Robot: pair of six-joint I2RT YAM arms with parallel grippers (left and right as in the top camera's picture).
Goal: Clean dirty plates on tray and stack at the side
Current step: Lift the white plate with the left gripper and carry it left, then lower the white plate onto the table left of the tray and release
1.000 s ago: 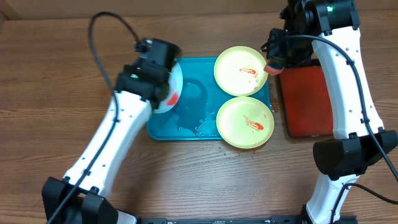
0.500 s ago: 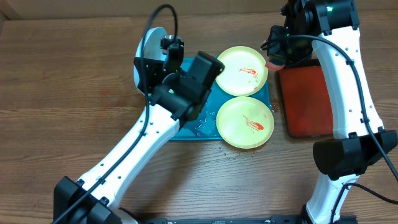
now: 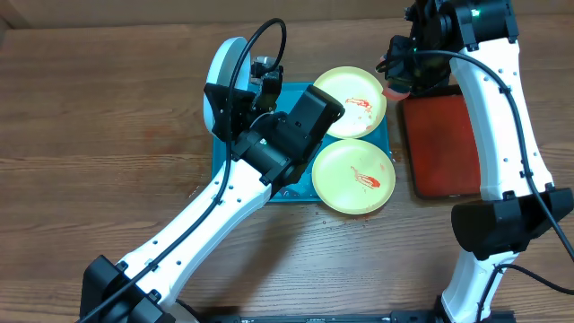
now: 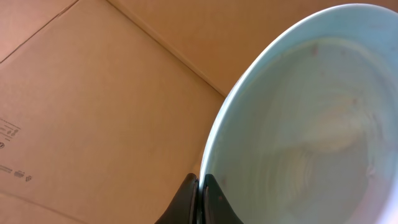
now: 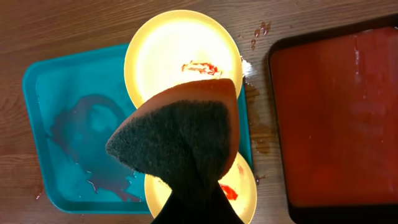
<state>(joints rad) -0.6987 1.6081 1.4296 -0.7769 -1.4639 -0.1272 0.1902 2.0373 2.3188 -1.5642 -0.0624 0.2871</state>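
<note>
The wooden tabletop (image 3: 90,108) carried the turquoise tray (image 5: 43,87), wet with a puddle (image 5: 87,118), and a dark red tray (image 3: 441,144) just beside it on the right. Two yellow-green plates (image 3: 354,90) (image 3: 354,175) lay at the turquoise tray's right end, overlapping each other and overhanging its rim, each with a red smear (image 5: 200,67). The blue-white plate (image 3: 224,67) stood on edge in the air over the tray's far left corner, with no sauce visible on it. The left end effector (image 4: 199,186) was clenched on its thin rim. The right end effector (image 5: 194,199) gripped a sponge (image 5: 180,130) above the far yellow-green plate.

That narrow pinch on a wet rim looked risky: the plate could pivot or slip free while being carried aside. Scrubbing an overhanging plate might tip it off the tray.
</note>
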